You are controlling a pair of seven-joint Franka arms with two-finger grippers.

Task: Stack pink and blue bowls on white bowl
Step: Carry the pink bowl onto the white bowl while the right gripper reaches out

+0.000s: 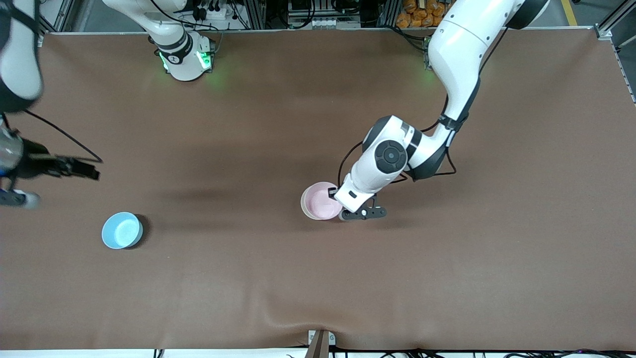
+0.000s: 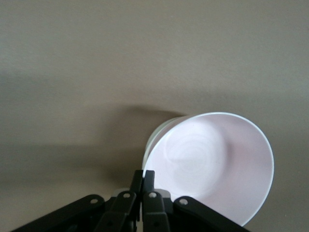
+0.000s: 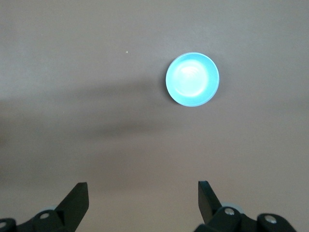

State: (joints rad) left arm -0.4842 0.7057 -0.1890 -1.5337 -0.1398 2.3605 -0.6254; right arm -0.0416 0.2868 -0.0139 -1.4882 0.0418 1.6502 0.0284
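Fingers [image 2: 149,186] of your left gripper [image 2: 143,189] pinch the pink bowl [image 1: 319,200] rim over the white bowl [image 2: 157,137] mid-frame; the right gripper [image 3: 143,195] gapes empty, blue bowl [image 1: 121,230] lower-left unstacked.

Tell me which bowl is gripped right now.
The pink bowl: the left gripper is shut on its rim, over the white bowl. The blue bowl sits free on the table, the open right gripper above it.
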